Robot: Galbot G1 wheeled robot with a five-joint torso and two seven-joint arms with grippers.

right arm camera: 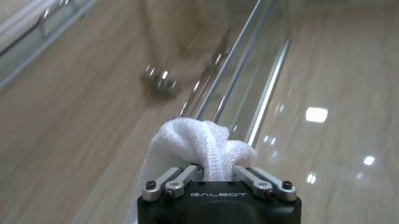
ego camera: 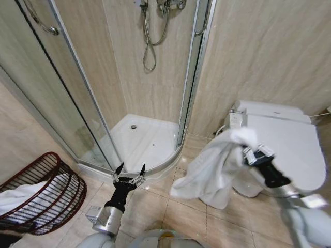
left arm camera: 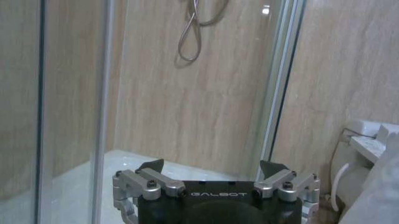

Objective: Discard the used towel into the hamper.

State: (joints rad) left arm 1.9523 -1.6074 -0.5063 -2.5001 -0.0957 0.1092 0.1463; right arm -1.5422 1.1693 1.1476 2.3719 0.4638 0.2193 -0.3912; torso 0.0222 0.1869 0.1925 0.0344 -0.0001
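While standing in a tiled bathroom, the robot is facing a corner shower stall point(ego camera: 139, 134) with glass doors. At the far left, the hamper point(ego camera: 44, 194) is sitting on the floor beside the stall's curved base, its dark reddish-brown open-weave sides letting the white cloth point(ego camera: 15, 199) already lying inside show through. Just to its right, the left pincer point(ego camera: 130, 170) is hovering low over the floor tiles in front of the shower tray, its two dark fingertips spread wide apart and gripping nothing; the left wrist view is showing the same spread fingers point(left arm camera: 151, 166) pointing toward the stall's wall and the hanging shower hose point(left arm camera: 193, 32). Further right, the towel point(ego camera: 214, 168) is hanging in mid-air in white folds, draping down in front of the toilet point(ego camera: 282, 137) and well apart from the hamper. The right pincer point(ego camera: 250, 151) is gripping it near its top edge, above the closed toilet lid. In the right wrist view, the right pincer point(right arm camera: 215, 173) is closing tightly on a bunched ridge of the towel point(right arm camera: 206, 140), with the terry cloth bulging out beyond the fingers.
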